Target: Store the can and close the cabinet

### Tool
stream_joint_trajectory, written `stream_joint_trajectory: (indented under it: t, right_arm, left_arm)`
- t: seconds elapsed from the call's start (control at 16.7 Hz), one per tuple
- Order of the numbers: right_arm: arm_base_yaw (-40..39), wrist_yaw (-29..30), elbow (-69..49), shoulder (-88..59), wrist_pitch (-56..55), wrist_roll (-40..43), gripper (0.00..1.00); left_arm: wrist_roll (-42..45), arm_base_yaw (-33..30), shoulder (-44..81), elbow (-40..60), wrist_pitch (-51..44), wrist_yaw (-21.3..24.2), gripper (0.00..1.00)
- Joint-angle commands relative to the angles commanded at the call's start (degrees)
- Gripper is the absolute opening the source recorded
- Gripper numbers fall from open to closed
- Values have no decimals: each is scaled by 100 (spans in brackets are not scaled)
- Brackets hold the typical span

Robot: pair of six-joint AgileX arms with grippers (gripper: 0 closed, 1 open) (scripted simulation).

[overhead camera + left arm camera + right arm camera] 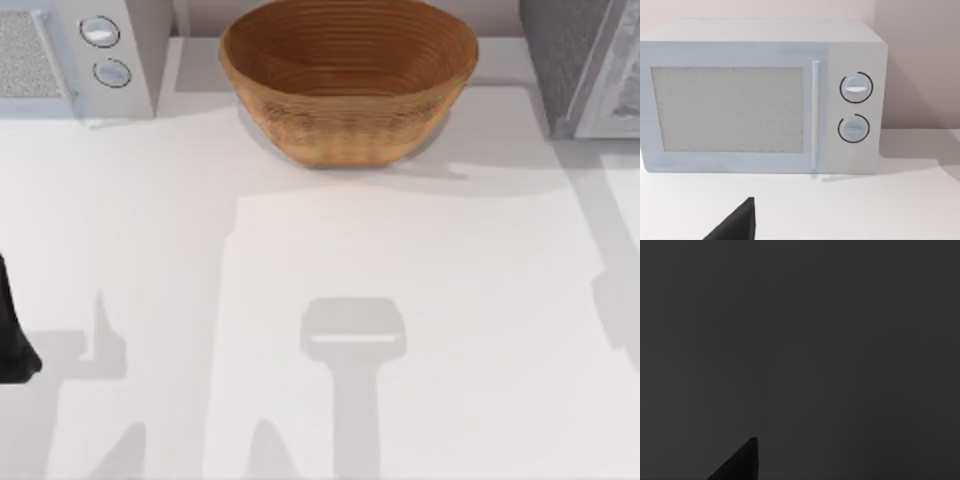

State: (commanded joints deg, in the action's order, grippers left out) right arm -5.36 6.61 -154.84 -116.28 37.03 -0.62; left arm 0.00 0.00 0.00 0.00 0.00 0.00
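Near edge: white table [450, 300], bare top with grey shadows across it, one paddle-shaped shadow near the middle. Left arm [10, 330] is a dark shape at the table's left edge, about mid-depth, cut by the frame. In the left wrist view the left gripper [737, 225] appears as a single dark wedge over the tabletop, touching nothing. Whether it is apart or together cannot be told. Right gripper: state cannot be told. The right wrist view is dark.

Farther back, centre: woven brown bowl [345, 100], upright on the table, ribbed wicker showing on its inner wall. It stands between the two far-corner units, apart from both.

Far left corner: white microwave [60, 50]. The left wrist view faces its front [760, 100] with the door shut, a mesh window, a vertical handle bar and two round dials stacked one above the other beside the handle. It sits on the table with a plain wall behind.

Far right corner: grey cabinet [575, 60], speckled grey face with a lighter panel at the frame's right edge, cut by the frame. Whether its door is open or shut cannot be told. Can: its place cannot be told from these views.
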Motion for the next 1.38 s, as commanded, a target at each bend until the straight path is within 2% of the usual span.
stream_joint_trajectory:
  t: [0.24,0.42,1.08,1.38]
  right_arm:
    - [61,-182,1301,1231,-553,104,100]
    - [113,-359,2917,2637,-1090,185,100]
    - [377,-754,11500,8606,-2986,255,100]
    - [484,-729,14203,10620,-3491,157,100]
  left_arm:
    - [0,0,0,0,0,0,100]
    - [0,0,0,0,0,0,100]
    - [0,0,0,0,0,0,100]
    - [0,0,0,0,0,0,100]
